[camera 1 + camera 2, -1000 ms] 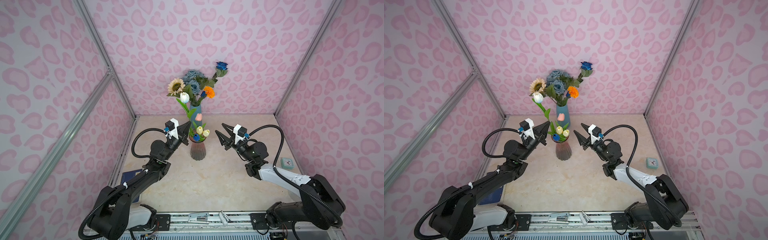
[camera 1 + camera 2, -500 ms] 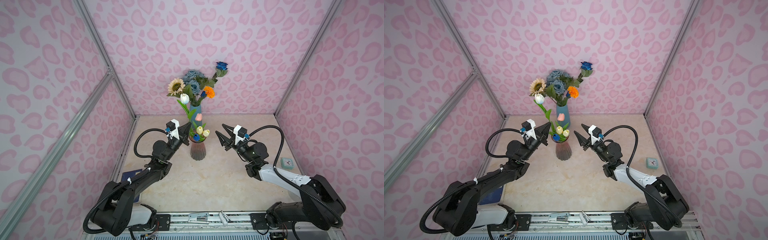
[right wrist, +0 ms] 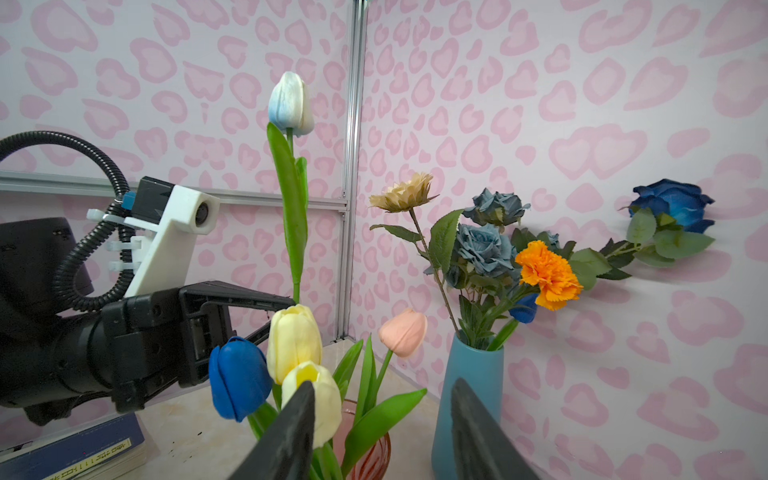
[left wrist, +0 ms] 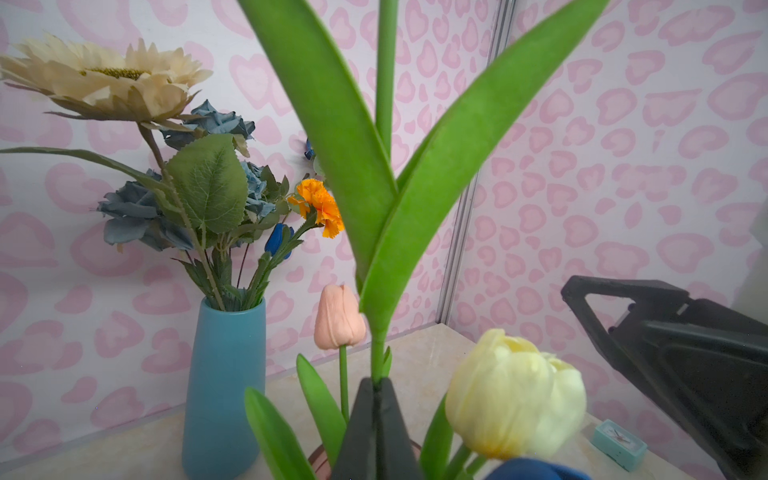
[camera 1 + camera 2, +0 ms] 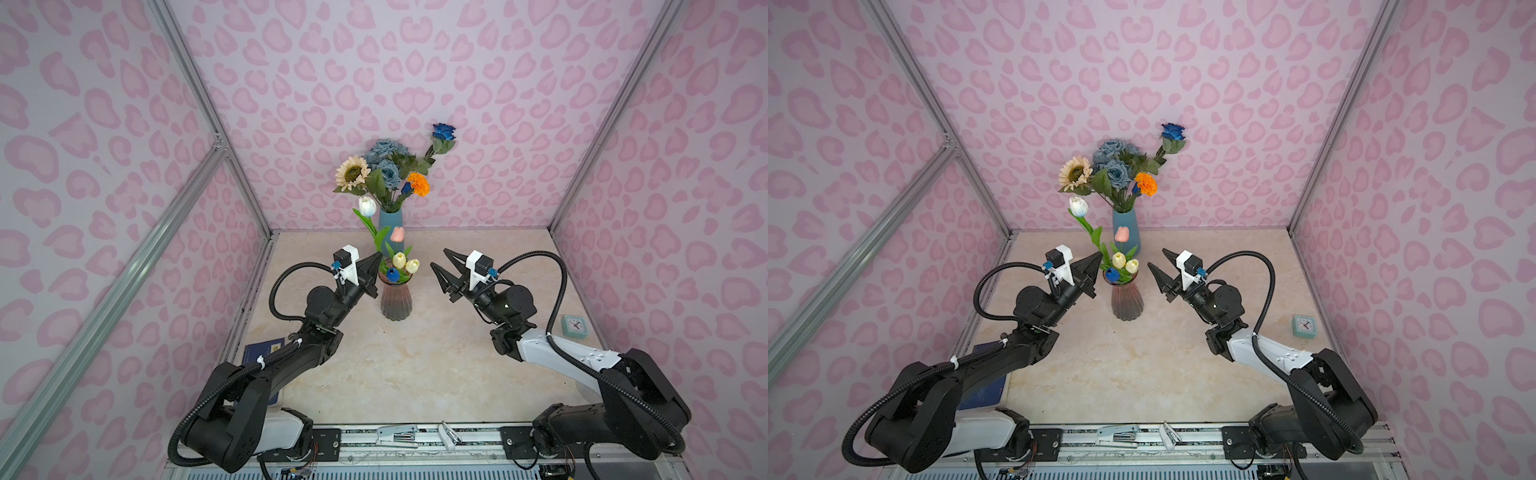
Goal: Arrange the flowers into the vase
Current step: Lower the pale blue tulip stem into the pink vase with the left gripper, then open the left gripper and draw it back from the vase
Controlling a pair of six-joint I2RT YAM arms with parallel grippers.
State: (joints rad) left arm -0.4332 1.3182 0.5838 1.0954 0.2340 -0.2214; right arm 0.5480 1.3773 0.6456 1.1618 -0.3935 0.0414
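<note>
Your left gripper (image 5: 376,258) sits a little lower than a second ago and slightly nearer the ribbed pink vase (image 5: 395,301). Pinched on the green stem, it takes the white tulip (image 5: 367,206) down with it: the bloom now sits lower against the back wall, close to level with the mouth of the blue vase (image 5: 390,218) behind it

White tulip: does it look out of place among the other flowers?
Yes. The white tulip stands far above the other tulips in the pink glass vase, tilted, stem pinched in the shut left gripper; whether it reaches the vase is hidden. The bright blue rose also juts sideways from the blue vase.
</note>
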